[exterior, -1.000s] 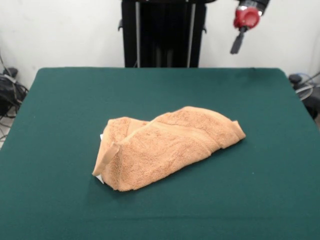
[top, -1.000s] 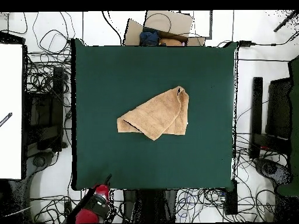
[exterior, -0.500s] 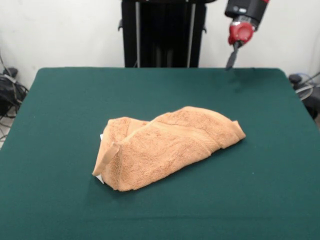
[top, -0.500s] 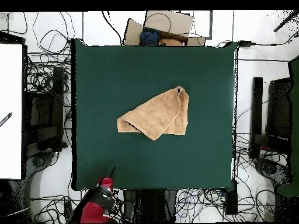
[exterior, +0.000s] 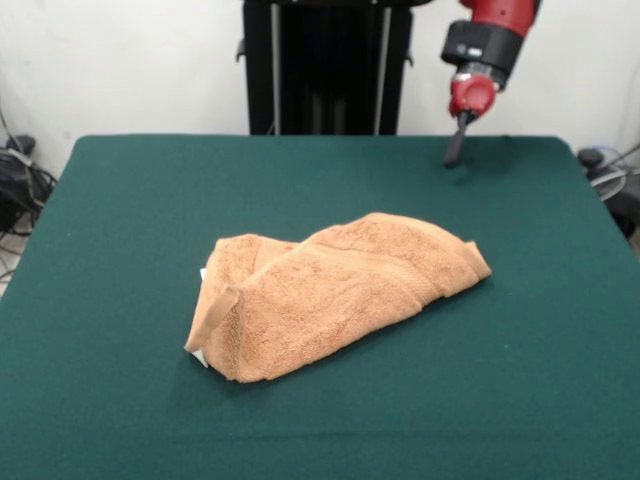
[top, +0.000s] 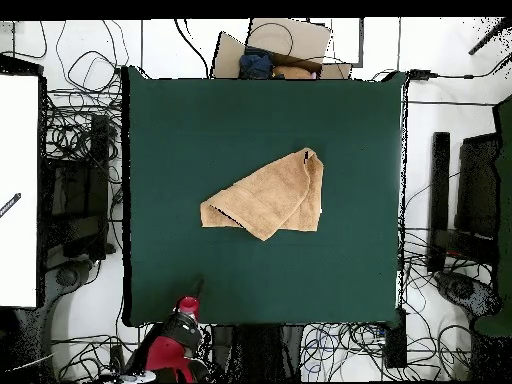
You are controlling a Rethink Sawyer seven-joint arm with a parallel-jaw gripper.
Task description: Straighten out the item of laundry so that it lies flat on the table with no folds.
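Observation:
The light orange-tan towel (exterior: 330, 290) lies bunched and folded over itself near the middle of the dark green table (exterior: 120, 200). A small white tag (exterior: 199, 356) peeks out at its front left corner. In the overhead view the towel (top: 270, 196) forms a rough triangle on the table (top: 200, 110). My gripper (exterior: 455, 152) hangs from the red wrist over the table's far right edge, well apart from the towel. It looks shut and empty. In the overhead view the gripper (top: 196, 290) sits at the table's bottom left edge.
The black pedestal (exterior: 325, 65) stands behind the table. In the overhead view a cardboard box (top: 285, 45) sits beyond the top edge, a white panel (top: 18, 190) is at the left, and cables lie all around the table.
My arm has come down and toward the table; the gripper now reaches just over the table's edge. The towel has not moved.

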